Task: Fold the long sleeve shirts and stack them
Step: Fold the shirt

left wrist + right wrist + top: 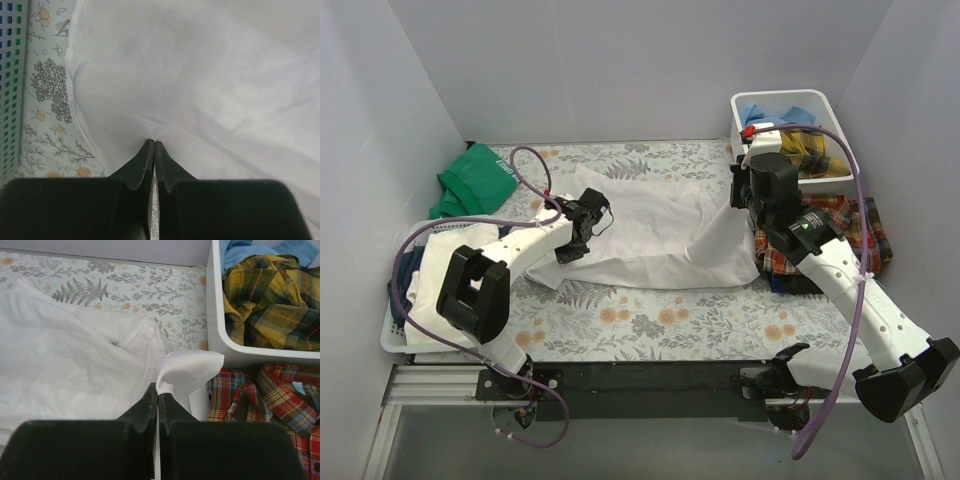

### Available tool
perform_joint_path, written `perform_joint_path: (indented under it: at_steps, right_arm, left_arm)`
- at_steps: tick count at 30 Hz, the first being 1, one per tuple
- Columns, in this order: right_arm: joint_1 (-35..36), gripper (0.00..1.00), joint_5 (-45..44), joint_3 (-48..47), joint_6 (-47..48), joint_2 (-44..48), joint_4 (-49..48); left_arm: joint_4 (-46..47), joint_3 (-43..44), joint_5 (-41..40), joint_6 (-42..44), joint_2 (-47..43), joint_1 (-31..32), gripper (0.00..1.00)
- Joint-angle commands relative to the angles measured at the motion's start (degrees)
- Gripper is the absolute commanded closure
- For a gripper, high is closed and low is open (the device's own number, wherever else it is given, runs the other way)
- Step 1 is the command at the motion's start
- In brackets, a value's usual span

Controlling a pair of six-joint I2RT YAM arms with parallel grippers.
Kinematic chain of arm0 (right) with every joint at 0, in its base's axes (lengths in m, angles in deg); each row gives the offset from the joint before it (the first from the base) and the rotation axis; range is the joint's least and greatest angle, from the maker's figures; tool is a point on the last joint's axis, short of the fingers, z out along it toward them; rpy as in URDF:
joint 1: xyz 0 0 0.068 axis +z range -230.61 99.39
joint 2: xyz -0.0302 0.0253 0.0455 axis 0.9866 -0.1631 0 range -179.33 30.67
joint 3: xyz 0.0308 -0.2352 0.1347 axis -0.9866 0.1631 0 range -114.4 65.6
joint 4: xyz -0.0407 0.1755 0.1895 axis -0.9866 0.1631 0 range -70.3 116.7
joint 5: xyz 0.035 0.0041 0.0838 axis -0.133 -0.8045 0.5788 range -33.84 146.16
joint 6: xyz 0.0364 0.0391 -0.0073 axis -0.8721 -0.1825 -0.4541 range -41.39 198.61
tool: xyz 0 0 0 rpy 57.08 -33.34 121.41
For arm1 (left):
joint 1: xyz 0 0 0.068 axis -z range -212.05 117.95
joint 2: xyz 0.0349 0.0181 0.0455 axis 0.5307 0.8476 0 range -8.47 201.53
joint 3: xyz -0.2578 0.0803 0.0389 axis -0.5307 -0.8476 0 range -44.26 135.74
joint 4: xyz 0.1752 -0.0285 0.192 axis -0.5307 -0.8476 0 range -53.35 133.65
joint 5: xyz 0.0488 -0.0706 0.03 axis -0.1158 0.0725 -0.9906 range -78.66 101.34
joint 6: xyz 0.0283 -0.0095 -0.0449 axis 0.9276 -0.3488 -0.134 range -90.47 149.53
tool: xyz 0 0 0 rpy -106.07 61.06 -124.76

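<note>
The black mounting rail (640, 378) runs along the near edge, under both arm bases. At the far left lies a green cloth (470, 180). Nearer than that, a white mesh basket (388, 343) holds flat white and navy cloth.

The left fingers (142, 167) are pressed fully together on the left edge of the large plain white long-sleeved shirt (650, 235), with creases running out from their tips. That shirt lies rumpled across the middle of the floral-covered worktop (650, 320), between the two arms. The right fingers (147, 407) are likewise shut, pinching a raised fold at its right edge.

Further right, the red-orange-navy plaid shirt (845, 225) lies crumpled on the worktop. Behind it, a white plastic bin (790, 96) holds the yellow-dark plaid shirt (265, 305) and the light blue shirt (300, 247).

The task looks to be at an early stage. The white shirt is mid-fold at best, the other three look unfolded, and none of the four is stacked.
</note>
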Motion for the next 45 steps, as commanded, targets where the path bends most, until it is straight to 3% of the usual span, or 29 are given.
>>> perform_joint_path:
  at_steps: [1, 15, 17, 19, 21, 22, 28, 32, 36, 41, 45]
  right_arm:
    - [-0.5, 0.99, -0.8, 1.4, -0.5, 0.6, -3.1]
    - [-3.9, 0.99, 4.7, 2.1, -1.3, -4.1, -7.4]
    - [-3.9, 0.99, 5.9, 1.9, -1.3, -4.9, -7.5]
    - [-4.0, 0.99, 7.0, 1.7, -1.3, -5.4, -7.6]
    - [-4.0, 0.99, 7.8, 1.6, -1.2, -5.9, -7.7]
    - [-4.0, 0.99, 8.6, 1.3, -1.2, -6.3, -7.7]
    - [-4.1, 0.99, 10.3, -1.6, -1.2, -10.0, -7.6]
    - [-4.3, 0.99, 11.2, -3.9, -1.4, -12.7, -7.7]
    - [-4.3, 0.99, 12.2, -4.2, -2.4, -14.0, -7.5]
    - [-4.4, 0.99, 13.5, -2.7, -3.3, -13.9, -7.5]
    - [-4.5, 0.99, 14.4, -1.9, -3.6, -14.1, -7.4]
  left_arm:
    - [1.4, 3.6, -3.8, 2.8, 2.1, -0.9, 1.0]
    - [5.7, 13.3, -3.6, 7.9, 11.1, -3.6, 1.0]
    - [5.4, 13.9, -3.4, 8.1, 12.4, -3.8, 0.9]
    - [5.9, 13.9, -3.3, 8.1, 12.6, -3.9, 0.72]
    - [6.1, 13.9, -3.3, 8.1, 12.4, -4.1, 0.66]
    - [5.8, 14.2, -3.7, 7.9, 12.2, -4.5, 0.58]
    - [5.0, 16.4, -2.1, 8.5, 10.3, -5.7, 0.54]
    - [3.9, 10.2, 1.6, 7.7, 6.8, -5.7, 0.54]
    - [2.5, 2.0, 2.2, 4.9, 1.5, -5.7, 0.46]
    - [2.8, -2.8, 5.1, 3.1, -3.2, -5.9, 0.38]
    - [6.0, -4.1, 6.3, 3.0, -1.1, -6.7, 0.36]
